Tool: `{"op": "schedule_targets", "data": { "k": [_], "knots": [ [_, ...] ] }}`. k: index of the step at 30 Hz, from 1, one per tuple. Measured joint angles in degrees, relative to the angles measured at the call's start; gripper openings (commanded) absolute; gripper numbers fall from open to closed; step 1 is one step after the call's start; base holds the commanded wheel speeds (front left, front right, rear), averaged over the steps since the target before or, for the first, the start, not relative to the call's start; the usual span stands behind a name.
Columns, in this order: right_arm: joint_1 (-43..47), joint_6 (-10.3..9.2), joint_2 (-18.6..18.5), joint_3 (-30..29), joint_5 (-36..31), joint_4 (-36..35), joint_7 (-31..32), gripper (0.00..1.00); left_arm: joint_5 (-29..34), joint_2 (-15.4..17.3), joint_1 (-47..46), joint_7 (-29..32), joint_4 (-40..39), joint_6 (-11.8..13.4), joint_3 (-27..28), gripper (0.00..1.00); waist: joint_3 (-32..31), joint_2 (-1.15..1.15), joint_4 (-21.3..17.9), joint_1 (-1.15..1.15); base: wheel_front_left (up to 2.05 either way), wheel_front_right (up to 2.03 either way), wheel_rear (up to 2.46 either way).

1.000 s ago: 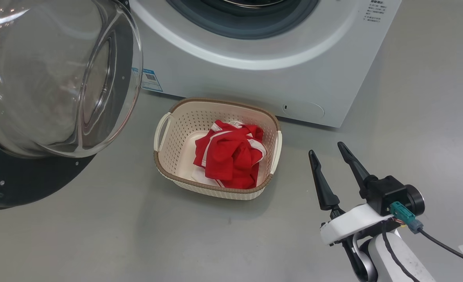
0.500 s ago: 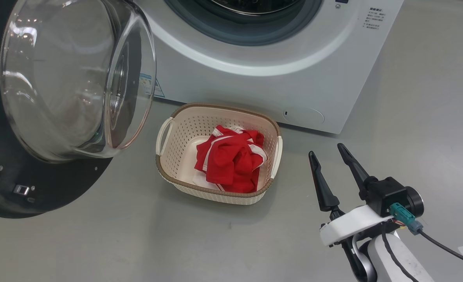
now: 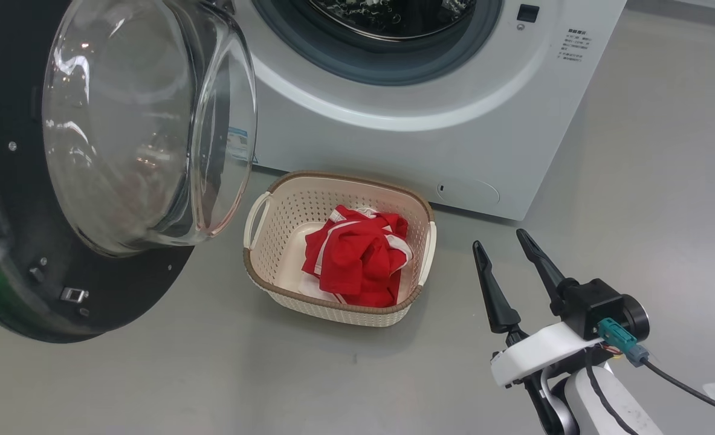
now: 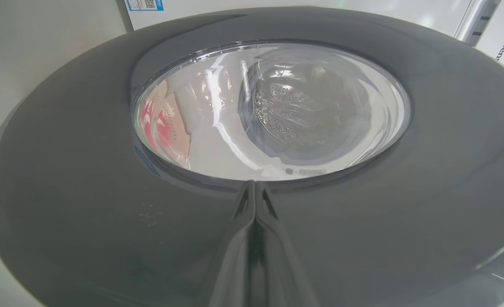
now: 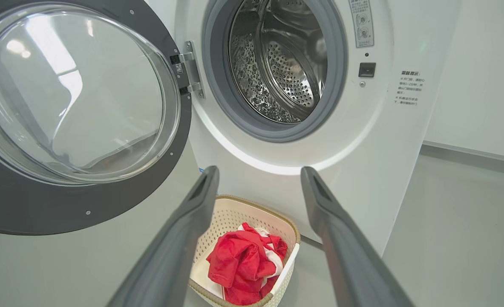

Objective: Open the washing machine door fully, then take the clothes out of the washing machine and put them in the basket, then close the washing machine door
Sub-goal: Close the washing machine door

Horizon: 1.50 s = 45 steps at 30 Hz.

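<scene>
The washing machine (image 3: 393, 151) stands with its steel drum (image 5: 286, 64) bare. The washing machine door (image 3: 121, 139) hangs partly swung out on its left hinge, glass bowl bulging toward the basket. In the left wrist view my left gripper (image 4: 255, 184) is shut, its tips against the door's (image 4: 107, 192) black outer rim just below the glass. The clothes (image 3: 357, 260), red with white trim, lie in the cream basket (image 3: 284, 217) on the floor before the machine. My right gripper (image 3: 499, 238) is open and holds nothing, right of the basket, pointing at the machine.
Grey floor lies around the basket (image 5: 234, 217) and to the machine's right. The door's black rim (image 3: 121, 296) overhangs the floor left of the basket. A pale wall (image 5: 469, 85) rises right of the machine.
The head view has tilted up, showing more of the drum opening. Against the basket, the door's edge has swung rightward toward the machine. The right gripper has stayed open and nearly still.
</scene>
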Motion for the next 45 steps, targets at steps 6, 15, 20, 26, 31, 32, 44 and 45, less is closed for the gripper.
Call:
{"op": "schedule_targets", "data": {
  "k": [6, 15, 20, 26, 31, 32, 44, 45],
  "knots": [
    [0.8, 0.0, 0.1, 0.2, 0.1, 0.0, 0.0, 1.0, -2.5, -2.7, 1.1, 2.5, -1.5, -0.3, 0.8, 0.0, -0.6, 0.0, 0.0, 0.0, 0.0, 0.0, 0.0],
    [0.9, -0.02, 0.1, 0.3, 0.5, 0.0, 0.0, 1.0, -3.8, -6.0, 2.3, 5.9, -5.0, -0.8, 0.8, 0.0, -1.0, 0.0, -0.2, 0.0, 0.0, 0.0, 0.0],
    [0.9, -0.03, 0.2, 0.3, 0.6, 0.0, 0.0, 1.0, -4.6, -7.9, 3.0, 7.7, -7.0, -1.2, 0.8, 0.0, -0.9, 0.0, -0.5, 0.0, 0.0, 0.0, 0.0],
    [0.9, -0.1, 0.2, 0.3, 0.6, 0.0, -0.1, 1.0, -6.4, -11.1, 4.4, 9.0, -9.9, -1.2, 0.9, 0.0, -0.9, 0.0, -1.1, 0.0, 0.0, 0.0, 0.0],
    [0.9, -0.09, 0.2, 0.7, 1.0, 0.0, -0.1, 1.0, -7.0, -12.7, 6.2, 10.2, -12.8, -1.3, 1.1, 0.0, -1.2, 0.0, -2.1, 0.0, 0.0, 0.0, 0.0],
    [0.9, -0.09, 0.2, 0.7, 1.0, 0.0, -0.1, 1.0, -7.2, -13.1, 6.5, 10.5, -13.3, -1.3, 1.1, 0.0, -1.3, 0.0, -2.3, 0.0, 0.0, 0.0, 0.0],
    [0.9, -0.09, 0.3, 1.2, 1.4, 0.1, -0.1, 1.0, -9.4, -19.1, 9.7, 12.5, -20.1, -1.1, 0.9, 0.0, -1.8, 0.0, -5.2, 0.0, 0.0, 0.0, 0.0],
    [0.9, -0.09, 0.3, 1.2, 1.4, 0.1, -0.1, 1.0, -9.5, -19.3, 10.0, 12.5, -20.6, -1.1, 0.8, 0.0, -1.9, 0.0, -5.5, 0.0, 0.0, 0.0, 0.0]
  ]
}}
